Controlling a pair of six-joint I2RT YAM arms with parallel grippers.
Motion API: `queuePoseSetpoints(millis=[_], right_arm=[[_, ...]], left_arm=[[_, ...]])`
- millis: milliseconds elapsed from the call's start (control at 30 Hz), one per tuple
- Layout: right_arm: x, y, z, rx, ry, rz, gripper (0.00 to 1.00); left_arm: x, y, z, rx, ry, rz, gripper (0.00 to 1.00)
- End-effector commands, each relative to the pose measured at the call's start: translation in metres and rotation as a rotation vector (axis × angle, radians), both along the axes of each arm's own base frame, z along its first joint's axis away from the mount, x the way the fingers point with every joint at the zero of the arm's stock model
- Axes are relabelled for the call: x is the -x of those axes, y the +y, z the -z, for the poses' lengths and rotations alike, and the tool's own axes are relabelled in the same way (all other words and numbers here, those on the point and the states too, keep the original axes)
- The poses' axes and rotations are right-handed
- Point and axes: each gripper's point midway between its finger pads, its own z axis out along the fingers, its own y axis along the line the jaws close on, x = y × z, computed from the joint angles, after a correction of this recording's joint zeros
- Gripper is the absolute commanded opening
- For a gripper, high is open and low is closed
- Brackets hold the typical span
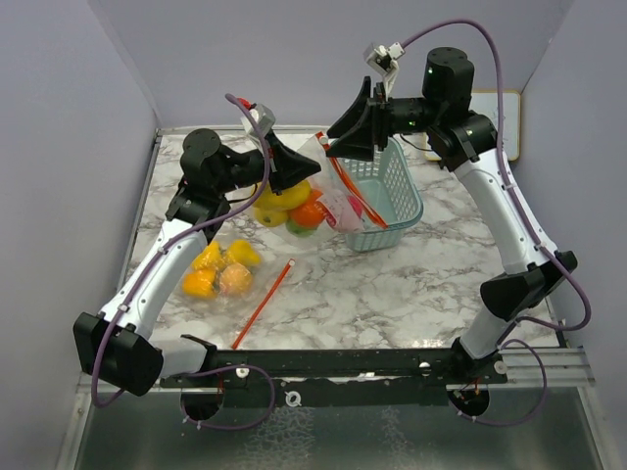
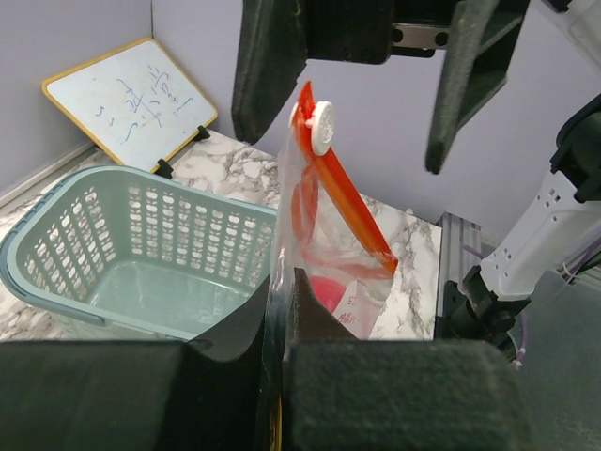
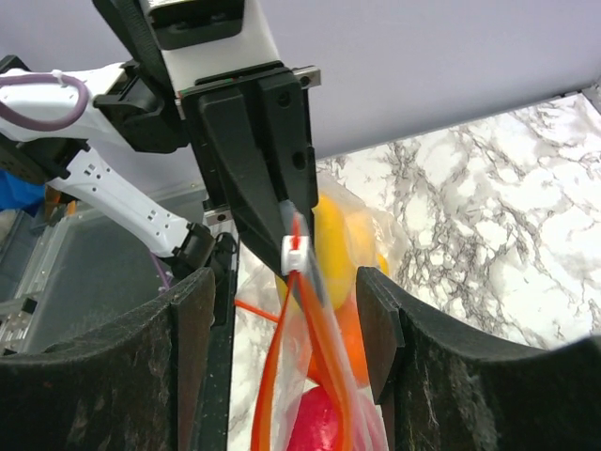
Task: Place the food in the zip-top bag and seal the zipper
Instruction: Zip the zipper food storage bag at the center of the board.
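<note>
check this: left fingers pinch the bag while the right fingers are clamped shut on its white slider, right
No. The left fingers pinch the bag, but the right fingers stand open either side of the white slider, as the right wrist view shows.

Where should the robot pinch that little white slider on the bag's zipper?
Probably pinch the white slider across its flat sides, from above: it sticks out at the raised end of the orange zipper, and the left gripper pins the bag below.

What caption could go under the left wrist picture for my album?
Left gripper pinches the zip-top bag while the open right gripper straddles its white slider, basket alongside.
</note>
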Motion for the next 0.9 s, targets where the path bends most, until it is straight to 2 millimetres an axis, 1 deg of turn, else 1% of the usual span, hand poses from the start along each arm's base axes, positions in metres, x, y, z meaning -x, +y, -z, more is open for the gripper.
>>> queuePoseSetpoints(millis=[0,100,167,267,300,433,600,700,767,800,867], right_arm=[[-0.014,0.003,-0.008,-0.03,-0.013,0.045,0.61],[-0.024,0.006,-0.005,-0.028,0.021,0.076,0.58],[-0.026,0.008,-0.007,-0.038,0.039,0.076,0.52],[-0.02,0.01,-0.008,-0.053,0.06,0.033,0.38],[-0.019,0.01,-0.007,-0.053,0.069,0.02,0.36],[-0.016,0.01,-0.004,-0.045,0.092,0.005,0.35],[-0.016,0.01,-0.008,-0.055,0.091,0.012,0.43],[-0.016,0.011,-0.009,-0.061,0.102,0.01,0.46],[-0.017,0.012,-0.009,-0.062,0.11,0.005,0.45],[-0.017,0.012,-0.007,-0.059,0.117,0.003,0.43],[-0.018,0.012,-0.004,-0.053,0.123,0.009,0.35]], left_arm=[[0.011,0.005,-0.03,0.038,-0.072,-0.006,0.0],[0.012,0.005,-0.03,0.04,-0.07,-0.005,0.0],[0.012,0.005,-0.029,0.039,-0.069,-0.005,0.0],[0.011,0.005,-0.027,0.038,-0.065,-0.006,0.0],[0.012,0.005,-0.027,0.039,-0.067,-0.006,0.0],[0.011,0.005,-0.027,0.039,-0.067,-0.009,0.0],[0.009,0.005,-0.026,0.038,-0.065,-0.011,0.0],[0.009,0.005,-0.026,0.037,-0.064,-0.01,0.0],[0.009,0.004,-0.026,0.037,-0.064,-0.009,0.0],[0.009,0.005,-0.026,0.037,-0.063,-0.012,0.0],[0.009,0.005,-0.026,0.037,-0.062,-0.011,0.0]])
